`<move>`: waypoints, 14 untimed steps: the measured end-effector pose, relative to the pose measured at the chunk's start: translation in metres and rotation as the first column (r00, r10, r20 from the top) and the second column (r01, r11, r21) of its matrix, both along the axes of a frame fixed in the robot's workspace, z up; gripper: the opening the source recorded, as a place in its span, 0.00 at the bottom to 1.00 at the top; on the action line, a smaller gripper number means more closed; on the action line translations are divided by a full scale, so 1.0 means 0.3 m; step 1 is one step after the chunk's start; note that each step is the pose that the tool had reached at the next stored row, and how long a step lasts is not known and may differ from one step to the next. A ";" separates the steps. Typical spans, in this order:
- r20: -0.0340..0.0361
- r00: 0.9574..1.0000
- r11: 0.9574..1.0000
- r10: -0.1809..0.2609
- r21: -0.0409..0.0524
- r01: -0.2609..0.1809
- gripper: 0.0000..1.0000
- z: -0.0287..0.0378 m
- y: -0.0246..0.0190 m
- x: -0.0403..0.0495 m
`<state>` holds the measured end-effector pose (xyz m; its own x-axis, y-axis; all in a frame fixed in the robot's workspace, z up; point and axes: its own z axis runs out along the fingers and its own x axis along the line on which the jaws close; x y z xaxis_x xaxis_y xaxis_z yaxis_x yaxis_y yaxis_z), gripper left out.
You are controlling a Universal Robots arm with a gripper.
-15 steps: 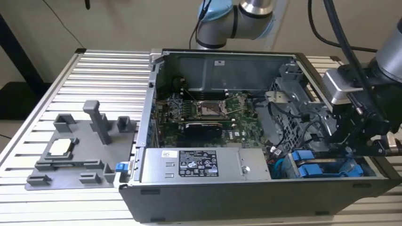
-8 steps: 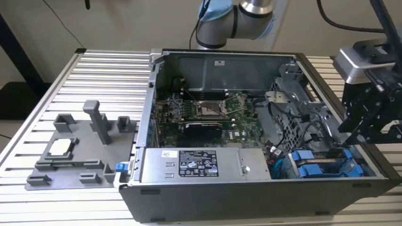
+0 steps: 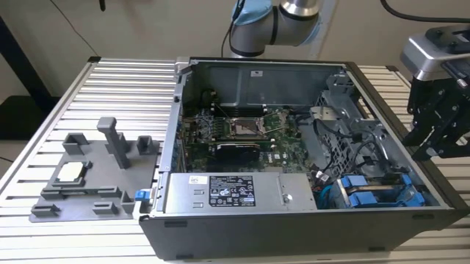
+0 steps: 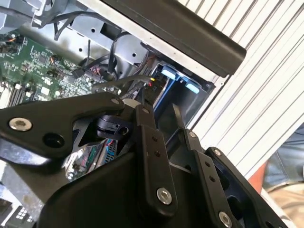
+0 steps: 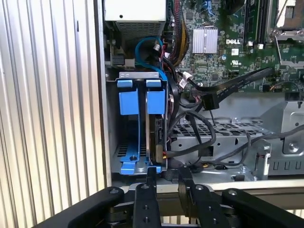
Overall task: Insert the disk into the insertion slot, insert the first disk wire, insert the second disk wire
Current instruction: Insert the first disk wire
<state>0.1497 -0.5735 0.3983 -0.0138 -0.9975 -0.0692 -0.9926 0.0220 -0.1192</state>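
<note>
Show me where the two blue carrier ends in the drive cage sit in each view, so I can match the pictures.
Exterior view: blue carrier ends in the case's near corner, on the exterior view's right, next to the power-supply box.
First wrist view: side by side, against the case wall.
Second wrist view: two pale tabs under the dark case rim.
Shared landmark: green motherboard.
</note>
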 end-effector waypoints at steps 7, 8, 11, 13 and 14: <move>0.000 1.000 1.000 0.000 0.000 0.000 0.33 0.000 0.050 -0.002; 0.000 1.000 1.000 0.000 0.000 0.000 0.33 0.000 0.061 -0.003; 0.000 1.000 1.000 0.000 0.000 0.000 0.33 0.000 0.093 -0.004; 0.000 1.000 1.000 0.000 0.000 0.000 0.33 0.000 0.113 -0.005; 0.000 1.000 1.000 0.000 0.000 0.000 0.33 0.000 0.120 -0.006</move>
<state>0.1478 -0.5375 0.3983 -0.0140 -0.9975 -0.0689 -0.9926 0.0222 -0.1192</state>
